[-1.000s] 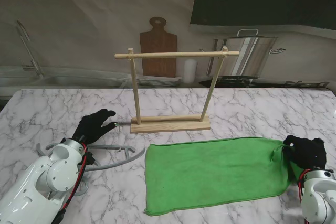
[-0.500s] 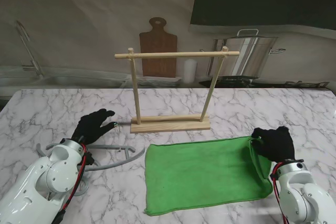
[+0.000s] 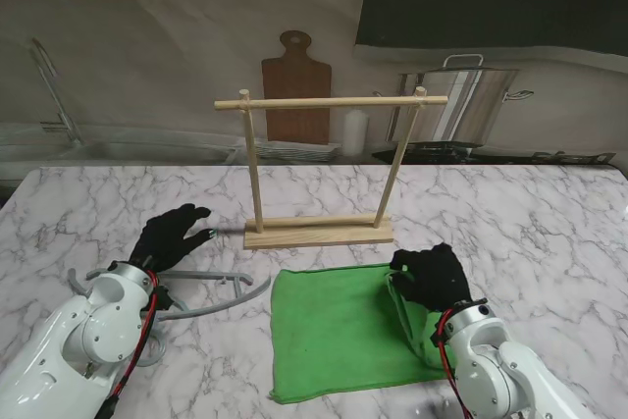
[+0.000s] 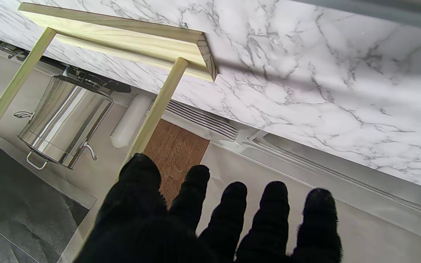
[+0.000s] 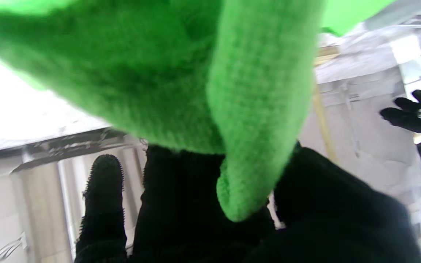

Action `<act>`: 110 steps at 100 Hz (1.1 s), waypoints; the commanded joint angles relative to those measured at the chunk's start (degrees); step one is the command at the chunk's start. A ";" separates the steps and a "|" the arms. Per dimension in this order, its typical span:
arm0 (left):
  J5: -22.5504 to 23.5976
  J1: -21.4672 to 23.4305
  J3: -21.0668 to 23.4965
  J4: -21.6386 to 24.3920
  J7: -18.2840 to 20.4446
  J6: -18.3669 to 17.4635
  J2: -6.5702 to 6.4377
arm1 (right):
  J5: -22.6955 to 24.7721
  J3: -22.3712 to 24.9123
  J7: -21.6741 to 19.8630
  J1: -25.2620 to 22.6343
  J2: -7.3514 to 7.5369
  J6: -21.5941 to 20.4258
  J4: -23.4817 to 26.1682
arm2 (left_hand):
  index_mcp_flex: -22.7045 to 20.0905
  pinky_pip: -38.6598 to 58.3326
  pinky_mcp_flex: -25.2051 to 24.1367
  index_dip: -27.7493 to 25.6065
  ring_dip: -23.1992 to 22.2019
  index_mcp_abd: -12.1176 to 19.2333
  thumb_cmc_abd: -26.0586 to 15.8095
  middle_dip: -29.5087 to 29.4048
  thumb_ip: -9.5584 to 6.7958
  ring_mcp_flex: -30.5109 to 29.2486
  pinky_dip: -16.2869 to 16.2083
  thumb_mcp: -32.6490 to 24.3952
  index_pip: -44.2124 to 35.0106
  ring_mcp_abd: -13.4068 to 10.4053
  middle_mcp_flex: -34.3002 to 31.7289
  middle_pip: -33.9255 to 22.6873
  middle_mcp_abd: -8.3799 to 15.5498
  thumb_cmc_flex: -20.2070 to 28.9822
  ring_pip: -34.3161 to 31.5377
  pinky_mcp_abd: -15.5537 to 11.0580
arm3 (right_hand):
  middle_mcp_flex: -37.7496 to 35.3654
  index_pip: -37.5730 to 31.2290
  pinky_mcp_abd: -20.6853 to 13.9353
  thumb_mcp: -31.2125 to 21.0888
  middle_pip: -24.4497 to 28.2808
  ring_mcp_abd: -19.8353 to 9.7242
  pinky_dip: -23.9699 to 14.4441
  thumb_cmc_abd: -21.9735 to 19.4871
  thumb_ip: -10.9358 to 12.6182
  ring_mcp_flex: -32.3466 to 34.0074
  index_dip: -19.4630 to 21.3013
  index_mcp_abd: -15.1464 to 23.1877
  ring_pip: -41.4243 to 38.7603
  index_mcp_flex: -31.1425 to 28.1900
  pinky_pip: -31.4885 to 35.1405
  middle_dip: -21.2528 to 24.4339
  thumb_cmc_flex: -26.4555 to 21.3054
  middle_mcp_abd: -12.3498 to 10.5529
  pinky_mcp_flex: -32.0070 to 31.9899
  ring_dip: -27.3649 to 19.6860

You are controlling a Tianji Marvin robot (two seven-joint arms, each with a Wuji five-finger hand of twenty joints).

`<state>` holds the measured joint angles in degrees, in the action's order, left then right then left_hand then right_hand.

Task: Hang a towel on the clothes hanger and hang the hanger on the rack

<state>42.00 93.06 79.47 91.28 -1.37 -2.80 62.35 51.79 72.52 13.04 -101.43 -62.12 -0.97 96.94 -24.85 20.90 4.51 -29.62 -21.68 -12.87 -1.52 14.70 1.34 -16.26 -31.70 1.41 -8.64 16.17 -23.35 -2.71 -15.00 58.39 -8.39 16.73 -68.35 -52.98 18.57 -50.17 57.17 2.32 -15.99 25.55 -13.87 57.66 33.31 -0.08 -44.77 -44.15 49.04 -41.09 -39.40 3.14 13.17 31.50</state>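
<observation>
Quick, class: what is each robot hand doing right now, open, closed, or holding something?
Left robot hand: open, fingers spread, holding nothing, above the hanger.
Right robot hand: shut on the green towel, with its edge pinched and folded over.

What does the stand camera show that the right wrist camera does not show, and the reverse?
Only the stand view shows the grey hanger lying flat on the marble table, and the whole wooden rack. Only the right wrist view shows the close grip: a fold of cloth pinched between the black fingers. Both show the green towel, the right hand holding it, and the open left hand.
</observation>
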 commanded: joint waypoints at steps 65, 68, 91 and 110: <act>0.05 0.24 0.10 0.28 0.67 0.34 0.13 | -7.17 -20.56 -4.54 12.02 -1.86 6.61 -2.96 | 0.12 -8.92 0.72 1.04 0.94 -0.26 -3.81 0.14 -0.16 1.09 -2.13 0.78 1.08 0.14 2.67 0.63 -0.28 0.44 0.60 -0.52 | -1.20 -4.86 0.98 -1.12 -0.09 -2.68 0.15 -1.51 -0.41 2.50 -0.42 1.67 1.28 -4.13 0.31 0.43 -1.36 3.25 -1.85 -1.24; 0.06 0.26 0.12 0.29 0.67 0.33 0.13 | -7.70 -21.28 -4.84 12.48 -1.91 6.80 -3.28 | 0.09 -8.94 0.70 1.04 0.94 -0.32 -3.76 0.14 -0.17 1.06 -2.16 0.77 1.07 0.16 2.68 0.63 -0.30 0.46 0.59 -0.51 | -1.29 -4.84 1.08 -0.76 -0.67 -2.60 0.35 -1.69 -0.35 2.57 -0.73 1.77 1.83 -4.05 0.10 0.81 -1.51 3.19 -1.93 -1.51; 0.02 0.39 0.32 0.34 0.42 0.23 0.17 | -10.04 -24.66 -8.00 14.61 -1.67 5.81 -5.04 | 0.07 -9.08 0.75 1.03 0.92 -0.27 -3.79 0.15 -0.17 1.02 -2.38 0.78 1.05 0.20 2.64 0.62 -0.31 0.40 0.57 -0.55 | -1.95 -1.40 0.59 2.78 -9.57 -2.33 1.97 -3.31 0.11 1.83 -8.95 4.06 7.05 -2.27 -1.81 6.69 -0.90 1.33 -3.39 -3.25; 0.03 0.48 0.39 0.38 0.39 0.19 0.17 | -10.79 -25.12 -13.13 15.00 -0.42 2.25 -5.67 | 0.11 -9.18 0.76 1.04 0.92 -0.27 -3.80 0.14 -0.17 1.03 -2.53 0.77 1.08 0.23 2.68 0.64 -0.32 0.39 0.57 -0.52 | 10.74 13.47 0.89 9.20 -29.35 -0.75 2.08 -5.37 2.35 -9.16 -18.66 18.72 21.02 4.86 -5.17 18.75 14.76 -1.66 -7.08 -7.61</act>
<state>42.05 93.38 79.94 91.44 -1.66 -2.62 62.39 41.28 47.85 -0.71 -86.26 -63.01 1.18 92.16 -24.85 15.91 5.15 -29.62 -21.67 -12.87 -1.52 14.70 1.34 -16.26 -32.93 1.41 -8.64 16.17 -23.35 -2.70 -15.00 58.39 -8.39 16.73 -62.11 -44.27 18.61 -43.42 33.52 2.52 -14.22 21.88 -13.75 51.69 16.54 11.84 -27.90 -41.93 45.39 -25.64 -30.20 2.44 8.24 25.84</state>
